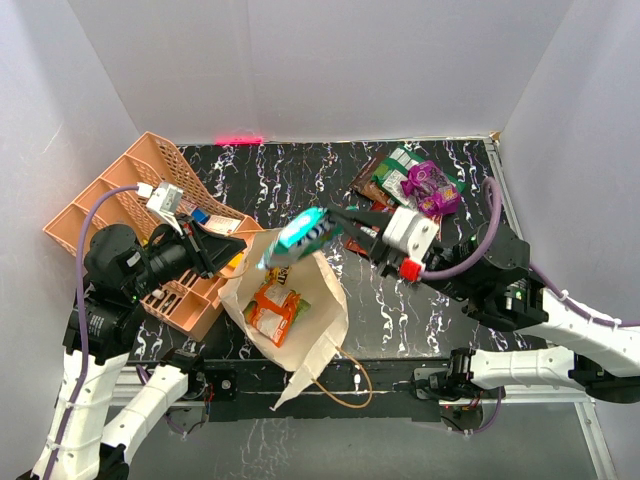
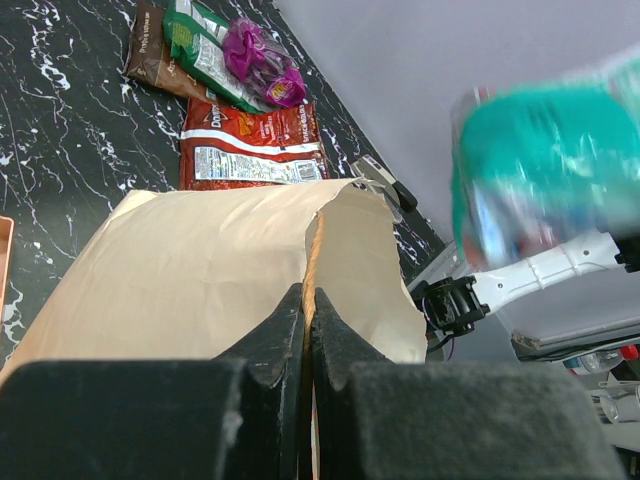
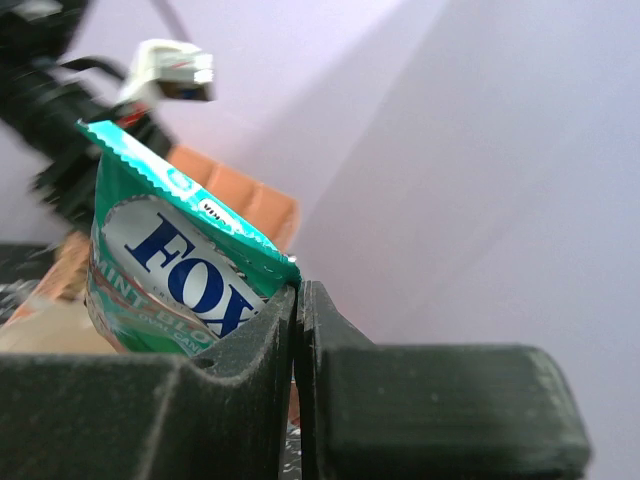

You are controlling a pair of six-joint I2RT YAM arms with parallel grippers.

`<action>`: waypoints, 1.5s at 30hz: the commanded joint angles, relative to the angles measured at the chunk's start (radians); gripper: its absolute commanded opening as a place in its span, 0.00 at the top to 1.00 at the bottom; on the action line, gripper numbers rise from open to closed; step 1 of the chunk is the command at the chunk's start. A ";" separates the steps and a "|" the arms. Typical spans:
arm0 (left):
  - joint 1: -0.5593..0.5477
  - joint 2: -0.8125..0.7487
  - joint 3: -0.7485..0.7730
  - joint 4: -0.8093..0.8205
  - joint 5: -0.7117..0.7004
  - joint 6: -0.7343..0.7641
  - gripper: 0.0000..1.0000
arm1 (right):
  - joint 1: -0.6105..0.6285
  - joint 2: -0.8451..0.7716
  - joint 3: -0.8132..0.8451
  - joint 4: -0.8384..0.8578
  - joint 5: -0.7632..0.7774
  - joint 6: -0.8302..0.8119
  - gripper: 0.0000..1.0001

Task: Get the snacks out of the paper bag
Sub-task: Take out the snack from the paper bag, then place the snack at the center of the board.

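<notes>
Right gripper (image 1: 336, 219) is clamping its jaws on the sealed edge of a teal mint packet (image 1: 298, 234), holding it in the air. Left gripper (image 1: 232, 240) is pinching the handle of the paper bag (image 1: 325, 300), jaws together on it. That bag is lying at 7 o'clock on the table (image 1: 300, 175), with an orange packet (image 1: 275, 305) showing inside. Other snacks (image 1: 410, 180) are lying at 1 o'clock.

orange compartment tray (image 1: 95, 205): left side | black marbled table (image 1: 290, 175) | white walls (image 1: 320, 60)
</notes>
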 commanded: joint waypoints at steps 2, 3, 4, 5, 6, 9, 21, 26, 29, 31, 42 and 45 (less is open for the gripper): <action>0.000 0.002 0.018 0.006 -0.010 0.001 1.00 | -0.035 0.109 0.059 0.280 0.475 -0.155 0.93; 0.001 0.000 0.018 0.006 -0.010 0.001 1.00 | -0.071 0.125 0.049 0.286 0.482 -0.182 0.93; 0.001 0.000 0.019 0.006 -0.010 0.003 1.00 | -0.118 0.136 0.038 0.287 0.476 -0.174 0.93; 0.001 0.000 0.020 0.005 -0.010 0.003 1.00 | -0.175 0.144 0.021 0.283 0.459 -0.120 0.93; -0.001 -0.001 0.020 0.003 -0.010 0.003 1.00 | -0.239 0.150 0.009 0.258 0.432 -0.065 0.93; 0.000 -0.003 0.024 -0.004 -0.010 0.005 1.00 | -0.394 0.176 -0.039 0.182 0.377 0.073 0.93; 0.000 -0.013 0.039 -0.020 -0.010 0.008 1.00 | -0.690 0.333 -0.184 0.177 -0.054 0.660 0.93; 0.001 -0.018 0.053 -0.037 -0.010 0.009 1.00 | -0.850 0.392 -0.207 0.210 -0.197 1.001 0.93; 0.001 -0.024 0.057 -0.045 -0.014 0.011 1.00 | -0.993 0.389 -0.324 0.221 -0.282 1.200 0.93; 0.000 -0.028 0.059 -0.050 -0.016 0.014 1.00 | -1.086 0.365 -0.446 0.238 -0.324 1.288 0.93; 0.000 -0.013 0.039 -0.027 0.005 0.022 1.00 | -1.364 0.083 -0.679 0.168 -0.320 1.148 0.35; 0.001 -0.011 0.036 -0.015 0.010 0.020 1.00 | -1.352 0.106 -0.586 0.178 -0.492 1.098 0.32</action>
